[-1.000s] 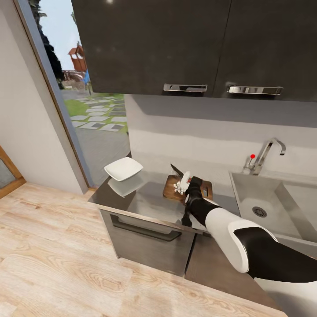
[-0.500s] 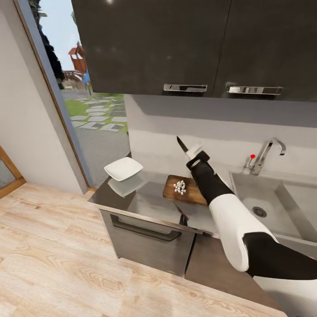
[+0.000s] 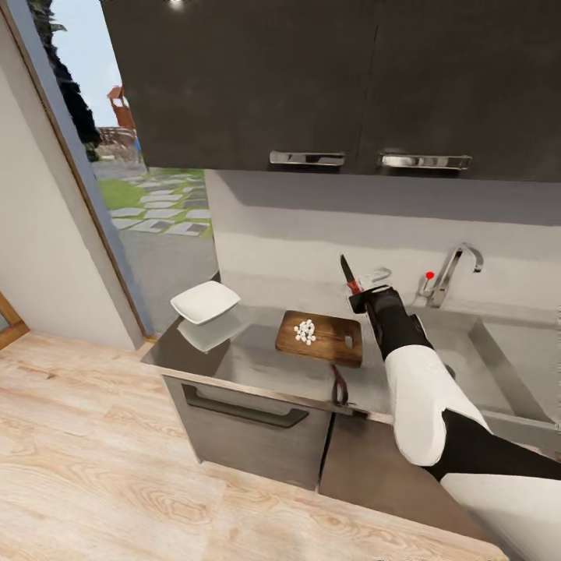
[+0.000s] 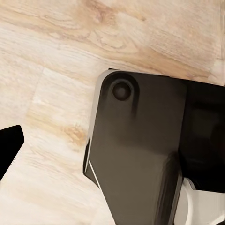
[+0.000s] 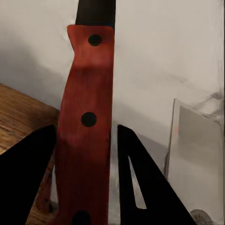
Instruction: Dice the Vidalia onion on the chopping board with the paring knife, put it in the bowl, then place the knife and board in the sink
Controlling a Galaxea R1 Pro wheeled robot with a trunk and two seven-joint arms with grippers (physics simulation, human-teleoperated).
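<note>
On the counter, centre: chopping board (image 3: 321,338) lying flat, left of the sink (image 3: 499,374).
Diced onion (image 3: 305,332): white pile on the board's left part.
Bowl (image 3: 206,301): far left on the counter (image 3: 257,362).
Right gripper (image 3: 365,292): raised above the board's right end, jaws clenched on the paring knife (image 5: 86,131), blade up.
Left gripper: jaws' state cannot be told.

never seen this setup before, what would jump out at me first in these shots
First the right gripper, raised above the countertop near the tap, clamped on the paring knife with its dark blade pointing up; the right wrist view shows its red handle between the fingers. Next, the little heap of white diced onion on the chopping board. The white bowl sits at the counter's far left end.
</note>
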